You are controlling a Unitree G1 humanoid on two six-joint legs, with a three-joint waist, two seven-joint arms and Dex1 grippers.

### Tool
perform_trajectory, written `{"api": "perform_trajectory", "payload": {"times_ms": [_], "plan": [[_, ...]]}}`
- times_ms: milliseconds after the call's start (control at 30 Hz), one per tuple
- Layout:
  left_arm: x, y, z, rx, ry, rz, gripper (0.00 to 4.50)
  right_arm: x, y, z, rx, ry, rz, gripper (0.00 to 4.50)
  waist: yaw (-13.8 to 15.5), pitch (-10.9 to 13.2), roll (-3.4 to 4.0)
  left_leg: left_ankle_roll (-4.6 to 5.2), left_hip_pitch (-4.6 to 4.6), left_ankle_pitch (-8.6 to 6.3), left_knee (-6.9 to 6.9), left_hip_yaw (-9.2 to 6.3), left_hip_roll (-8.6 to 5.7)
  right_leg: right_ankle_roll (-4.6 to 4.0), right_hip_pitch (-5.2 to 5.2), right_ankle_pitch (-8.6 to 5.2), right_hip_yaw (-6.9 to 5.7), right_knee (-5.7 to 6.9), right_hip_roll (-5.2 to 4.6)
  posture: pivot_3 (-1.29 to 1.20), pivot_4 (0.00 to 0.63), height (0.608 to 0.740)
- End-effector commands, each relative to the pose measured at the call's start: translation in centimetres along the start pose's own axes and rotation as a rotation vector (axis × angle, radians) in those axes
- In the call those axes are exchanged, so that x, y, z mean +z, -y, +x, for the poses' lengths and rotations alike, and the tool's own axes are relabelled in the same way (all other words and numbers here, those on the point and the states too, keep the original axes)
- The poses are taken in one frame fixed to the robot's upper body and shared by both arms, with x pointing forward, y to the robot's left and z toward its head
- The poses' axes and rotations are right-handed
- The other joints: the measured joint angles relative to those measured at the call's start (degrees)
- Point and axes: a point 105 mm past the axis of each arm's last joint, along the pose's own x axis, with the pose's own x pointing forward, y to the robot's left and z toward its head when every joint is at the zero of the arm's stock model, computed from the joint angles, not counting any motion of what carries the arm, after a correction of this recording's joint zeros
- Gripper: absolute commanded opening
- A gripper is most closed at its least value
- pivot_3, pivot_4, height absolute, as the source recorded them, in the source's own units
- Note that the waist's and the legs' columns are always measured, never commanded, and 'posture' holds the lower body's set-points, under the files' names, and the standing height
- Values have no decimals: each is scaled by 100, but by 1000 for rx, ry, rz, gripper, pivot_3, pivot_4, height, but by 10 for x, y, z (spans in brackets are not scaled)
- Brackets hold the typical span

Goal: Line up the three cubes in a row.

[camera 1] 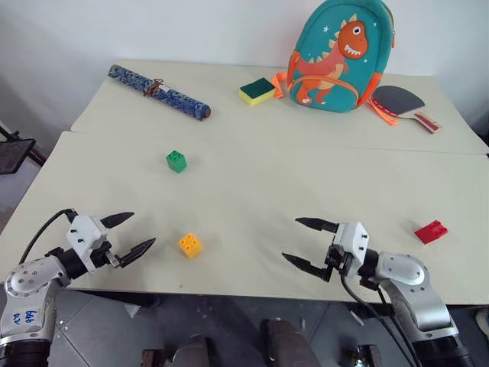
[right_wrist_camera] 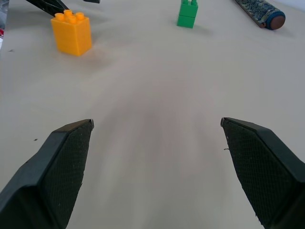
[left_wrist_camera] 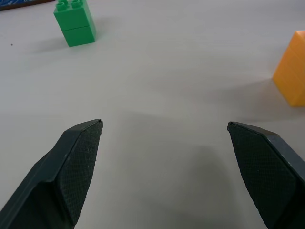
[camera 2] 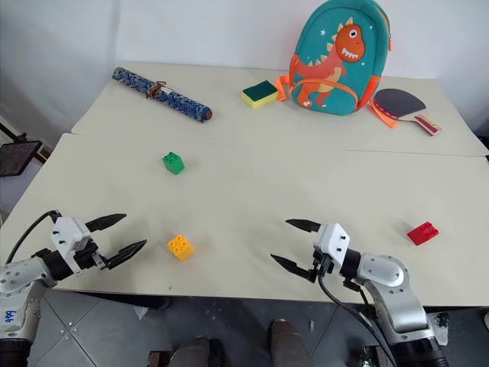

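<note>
Three cubes lie scattered on the worktop (camera 1: pixel 252 183) in the left eye view: the green cube (camera 1: pixel 176 161) upper left of centre, the yellow-orange cube (camera 1: pixel 189 245) lower left, the red cube (camera 1: pixel 431 231) far right. The left end effector (camera 1: pixel 125 233) at lower left and the right end effector (camera 1: pixel 306 243) at lower right both stand with fingers apart, empty.

Left wrist view: spread fingers (left_wrist_camera: pixel 71 171), green cube top left, yellow-orange one at the right edge.

Right wrist view: spread fingers (right_wrist_camera: pixel 62 167), both those cubes along the top.

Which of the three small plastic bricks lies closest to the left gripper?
The yellow-orange studded plastic brick, just beyond the left gripper. The green brick sits farther back; the red brick lies far right.
</note>
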Motion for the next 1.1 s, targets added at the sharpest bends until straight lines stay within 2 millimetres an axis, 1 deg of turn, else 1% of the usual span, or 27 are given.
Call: {"api": "perform_trajectory", "payload": {"times_ms": [33,100,167,200,233,300,333,400,467,500,567,600,633,667,700,733,833,900,967,1033,1100], "plan": [[8,-5,-2,3,20,26,4472,13,2,-5,-17,23,-51,4500,1,0,0,0,1,0,3,0,0,0,0,0,0,5,0,0,150,740],[13,-7,-1,13,50,20,4472,13,2,-7,-23,19,-54,4500,5,0,0,0,2,0,9,0,-1,-2,2,-1,0,9,-1,0,150,740],[21,-10,3,22,92,-1,4472,15,5,-9,-50,22,-62,4500,9,0,0,0,4,0,13,0,-2,-3,5,-1,-2,11,-1,0,150,740],[28,-10,8,15,109,-9,4472,17,9,-11,-76,27,-70,4500,12,0,-1,0,4,0,14,0,-2,-4,5,-1,-2,13,-1,0,150,740],[40,-10,14,-3,143,-26,4472,23,14,-16,-119,42,-62,4500,20,0,0,0,4,0,17,0,-2,-4,5,-1,-3,15,-1,0,150,740],[61,-3,27,-74,193,-14,4472,36,24,-28,-219,73,-53,4500,71,0,0,0,0,0,18,-1,-1,-4,5,-1,-6,17,-3,0,150,740],[72,6,37,-132,218,-8,4472,42,30,-40,-288,81,-54,4500,111,0,0,0,-1,0,20,-2,1,-3,5,-1,-10,19,-5,0,150,740],[84,26,54,-260,233,40,4472,51,35,-64,-409,62,-70,4500,194,-1,0,0,-3,0,21,-2,-3,-3,6,-1,-14,18,-6,0,150,740],[93,41,68,-358,249,64,4472,53,37,-91,-524,12,-74,4500,256,-1,1,-6,-4,-4,21,1,-16,-3,9,-1,-26,14,-4,0,150,740],[96,44,72,-380,257,69,4472,53,37,-100,-562,-7,-76,4500,278,-1,1,-9,-3,-6,19,1,-15,-3,9,-1,-27,13,0,0,150,740],[102,56,85,-470,267,94,4472,53,38,-134,-725,-52,-75,4500,304,-2,0,-12,-3,-7,20,2,-10,-5,9,-2,-33,12,8,0,150,740],[107,63,92,-524,279,109,4472,50,37,-159,-829,-85,-71,4500,309,-2,0,-13,-4,-7,21,3,-10,-12,7,-6,-32,13,9,0,150,740],[111,70,99,-569,287,111,4472,48,34,-186,-937,-135,-111,4500,333,-2,0,-14,-3,-6,22,3,-10,-17,8,-8,-32,13,12,0,150,740],[113,75,103,-605,292,120,4472,44,28,-208,-1008,-189,-127,4500,332,-2,0,-16,-4,-6,23,1,-10,-20,10,-10,-35,12,14,0,150,740],[115,79,106,-637,293,123,4472,38,21,-225,-1059,-233,-112,4500,331,-2,1,-16,-2,-5,24,-1,-11,-20,13,-10,-36,12,14,0,150,740],[116,82,108,-662,290,111,4472,34,16,-239,-1098,-266,-96,4500,321,-2,1,-17,-1,-6,23,0,-12,-21,16,-11,-36,8,13,0,150,740],[116,86,115,-693,293,96,4472,17,6,-269,-1185,-328,-29,4500,212,-2,1,-16,11,-7,18,7,-9,-23,26,-11,-27,-3,12,0,150,740],[116,86,119,-698,289,99,4472,11,5,-281,-1231,-346,-3,4500,144,-2,1,-14,23,-6,20,6,-10,-24,36,-10,-18,-1,11,0,150,740],[118,86,121,-704,292,102,4472,5,10,-281,-1215,-335,49,4500,119,-2,2,-11,31,-4,21,0,-9,-31,39,-6,-9,3,12,0,150,740],[118,87,123,-714,297,102,4472,-2,21,-269,-1116,-349,115,4500,92,-6,9,-10,36,-3,21,-5,-6,-34,39,-2,5,7,13,0,150,740],[118,88,125,-719,299,102,4472,-7,33,-263,-1047,-385,141,4500,70,-6,9,-3,41,1,24,-2,-10,-26,47,6,18,5,12,0,150,740]]}}
